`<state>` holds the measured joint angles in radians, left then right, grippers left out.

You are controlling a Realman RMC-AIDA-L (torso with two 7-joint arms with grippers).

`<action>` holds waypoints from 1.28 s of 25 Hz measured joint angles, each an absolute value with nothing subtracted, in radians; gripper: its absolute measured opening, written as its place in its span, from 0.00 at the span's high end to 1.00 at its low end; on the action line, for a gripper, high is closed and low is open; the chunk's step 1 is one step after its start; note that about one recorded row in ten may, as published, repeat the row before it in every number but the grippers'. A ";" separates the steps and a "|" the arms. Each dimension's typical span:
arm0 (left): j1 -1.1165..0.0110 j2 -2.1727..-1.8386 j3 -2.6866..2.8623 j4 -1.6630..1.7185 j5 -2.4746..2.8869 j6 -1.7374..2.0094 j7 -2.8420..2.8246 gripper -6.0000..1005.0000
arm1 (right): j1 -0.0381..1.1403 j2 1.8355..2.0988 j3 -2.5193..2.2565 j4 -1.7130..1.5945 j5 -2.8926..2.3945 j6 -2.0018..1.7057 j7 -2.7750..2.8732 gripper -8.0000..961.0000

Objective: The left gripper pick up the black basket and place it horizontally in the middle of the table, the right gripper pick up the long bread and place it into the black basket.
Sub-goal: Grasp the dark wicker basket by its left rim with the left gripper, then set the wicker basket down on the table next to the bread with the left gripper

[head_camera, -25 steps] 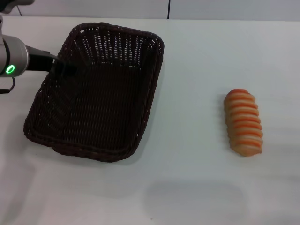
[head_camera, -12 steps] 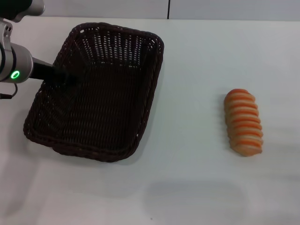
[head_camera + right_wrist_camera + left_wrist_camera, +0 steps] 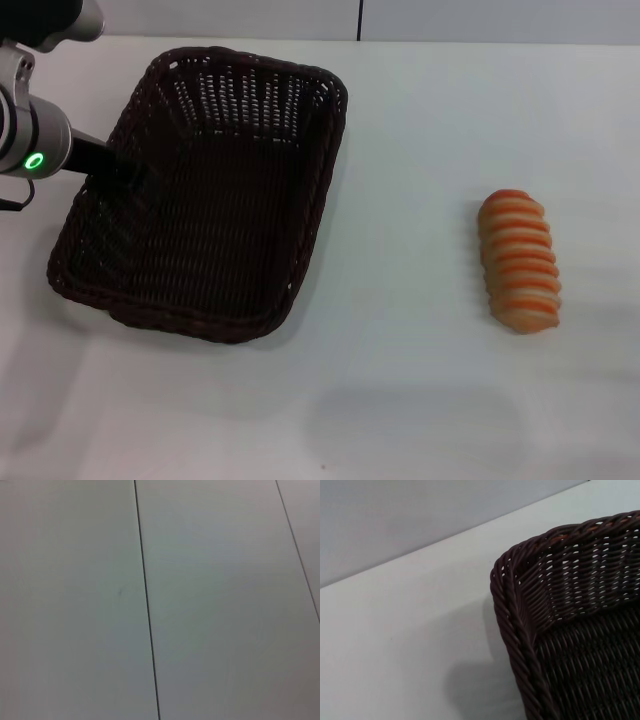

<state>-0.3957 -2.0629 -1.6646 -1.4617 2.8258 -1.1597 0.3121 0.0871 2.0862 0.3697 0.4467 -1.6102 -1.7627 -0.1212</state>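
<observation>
Now left gripper (image 3: pixel 128 180) at black basket (image 3: pixel 215 300) rim, grip indiscernible; long bread (image 3: pixel 519 262) apart.

Bare lab-like test bench, plain white table (image 3: pixel 420 130), blank panelled wall (image 3: pixel 225 580) behind

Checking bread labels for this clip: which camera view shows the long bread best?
The head view: the long bread lies whole and unobstructed on the table, right of the black basket. The left wrist view shows only basket, table and wall; the right wrist view shows only pale panels.
</observation>
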 joint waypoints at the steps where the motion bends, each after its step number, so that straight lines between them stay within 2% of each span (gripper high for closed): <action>1: -0.395 -2.063 -1.665 -1.463 2.825 -1.158 0.316 0.61 | 0.087 2.086 0.370 0.447 -1.610 -1.763 -0.121 0.12; 4: -0.394 -2.062 -1.669 -1.483 2.805 -1.162 0.368 0.71 | 0.087 2.086 0.370 0.447 -1.610 -1.766 -0.121 0.12; 12: -0.428 -2.060 -1.763 -1.516 2.629 -1.204 0.588 0.74 | 0.082 2.086 0.370 0.449 -1.608 -1.773 -0.121 0.12; 24: -0.669 -2.059 -2.044 -1.351 2.305 -1.572 1.030 0.79 | 0.078 2.087 0.370 0.453 -1.607 -1.782 -0.121 0.12; 32: -0.788 -2.055 -2.076 -1.162 2.269 -1.654 1.165 0.79 | 0.078 2.088 0.370 0.452 -1.607 -1.783 -0.121 0.12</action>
<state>-0.7881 -2.0551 -2.0757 -1.1616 2.2695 -1.6543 1.1646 0.0782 2.0878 0.3696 0.4523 -1.6075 -1.7826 -0.1212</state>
